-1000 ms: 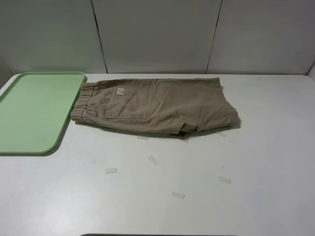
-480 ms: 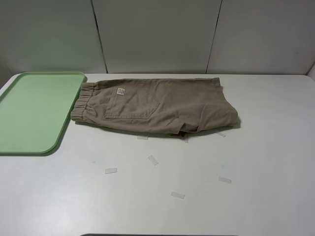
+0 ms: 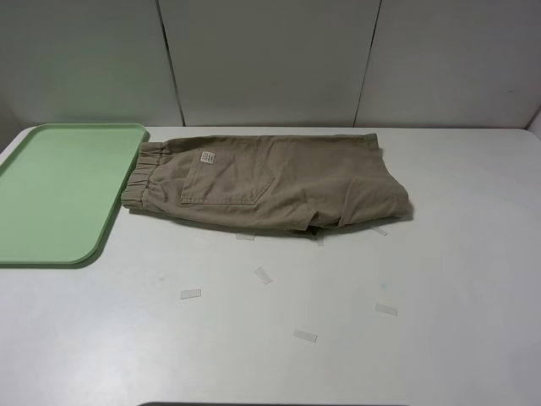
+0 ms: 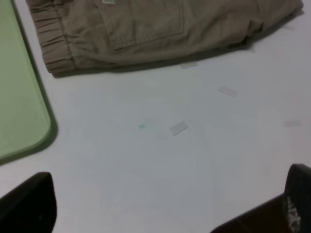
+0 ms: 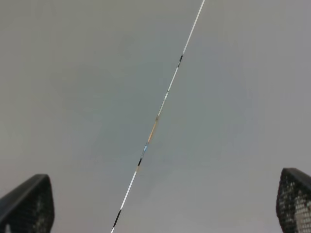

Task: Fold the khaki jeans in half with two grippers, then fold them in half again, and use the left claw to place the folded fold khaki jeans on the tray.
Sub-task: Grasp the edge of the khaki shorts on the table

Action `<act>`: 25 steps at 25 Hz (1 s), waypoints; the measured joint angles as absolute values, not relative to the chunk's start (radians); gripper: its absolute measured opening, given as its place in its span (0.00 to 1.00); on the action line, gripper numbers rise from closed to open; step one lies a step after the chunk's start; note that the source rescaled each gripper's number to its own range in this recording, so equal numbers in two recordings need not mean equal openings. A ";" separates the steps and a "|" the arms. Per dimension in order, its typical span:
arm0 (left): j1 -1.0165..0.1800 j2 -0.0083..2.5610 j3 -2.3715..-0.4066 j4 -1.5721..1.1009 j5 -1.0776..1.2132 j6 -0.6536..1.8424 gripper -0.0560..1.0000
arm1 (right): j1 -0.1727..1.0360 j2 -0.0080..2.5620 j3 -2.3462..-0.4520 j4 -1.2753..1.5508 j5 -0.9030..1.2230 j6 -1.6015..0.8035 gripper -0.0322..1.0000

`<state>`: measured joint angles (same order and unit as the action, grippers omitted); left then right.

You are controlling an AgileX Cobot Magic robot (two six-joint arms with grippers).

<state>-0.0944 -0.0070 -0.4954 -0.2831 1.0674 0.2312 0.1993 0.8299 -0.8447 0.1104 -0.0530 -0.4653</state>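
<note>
Khaki jeans [image 3: 270,182] lie beside the tray [image 3: 59,186], open table [image 3: 439,271] before them; left gripper [image 4: 163,206], right gripper [image 5: 160,204] spread empty.

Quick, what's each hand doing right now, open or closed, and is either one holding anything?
Left hand: open, holding nothing.
Right hand: open, holding nothing.

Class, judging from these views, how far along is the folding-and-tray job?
Done: the jeans seem folded once, leg over leg, though that is uncertain. In hand: nothing; the left end effector and the right end effector are open and empty, away from the cloth. Left: the remaining folding, then the left one placing the jeans on the tray, beside which they now lie.
</note>
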 joint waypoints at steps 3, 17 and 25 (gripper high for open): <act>-0.094 -0.009 -0.495 -0.283 1.067 0.231 0.94 | 0.199 0.830 -0.845 0.110 -0.017 -0.465 1.00; -0.094 -0.009 -0.495 -0.283 1.067 0.231 0.94 | 0.199 0.845 -0.845 0.261 0.393 -0.274 1.00; -0.094 -0.009 -0.495 -0.283 1.067 0.231 0.94 | 0.199 1.036 -0.845 0.390 0.540 -0.268 1.00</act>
